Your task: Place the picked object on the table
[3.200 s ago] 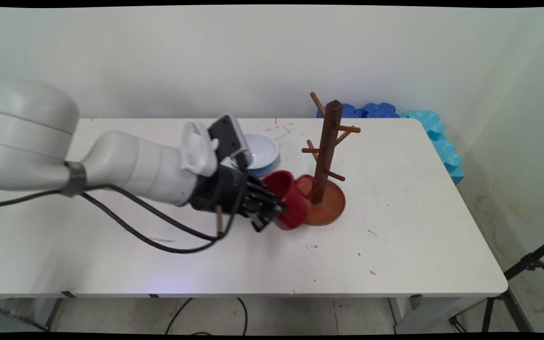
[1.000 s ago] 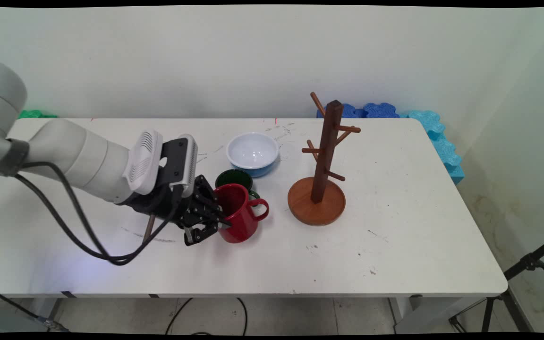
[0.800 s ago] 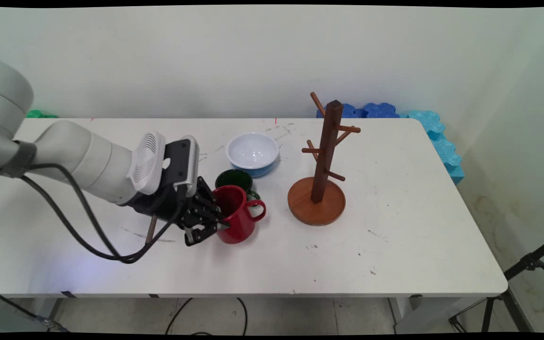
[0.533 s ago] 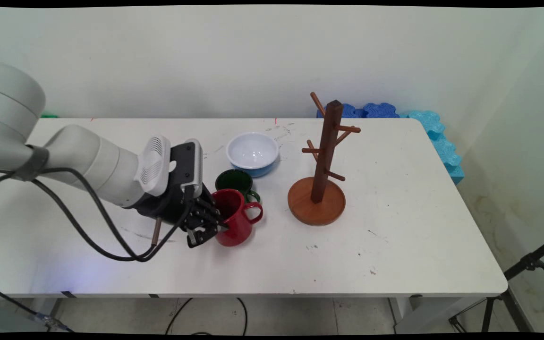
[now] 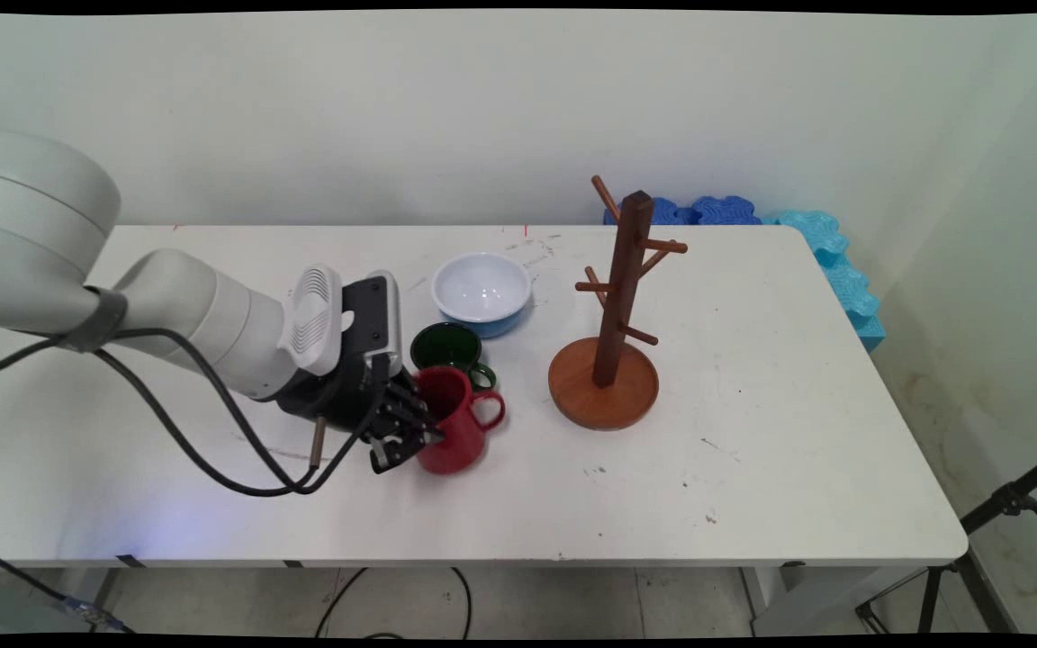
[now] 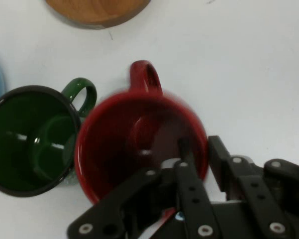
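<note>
Claw (image 5: 412,430) pinching the near wall of the red mug (image 5: 455,430), one finger inside the rim and one outside.

The mug stands upright on the white bench (image 5: 752,432), mouth up, its handle (image 6: 145,77) pointing away from the claw toward the wooden mug tree (image 5: 613,315). A green mug (image 6: 30,139) sits touching or just beside it; a white-and-blue bowl (image 5: 481,292) lies behind.

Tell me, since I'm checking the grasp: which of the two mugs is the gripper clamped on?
The red mug: the gripper pinches its rim, one finger inside. The green mug stands free beside it.
</note>
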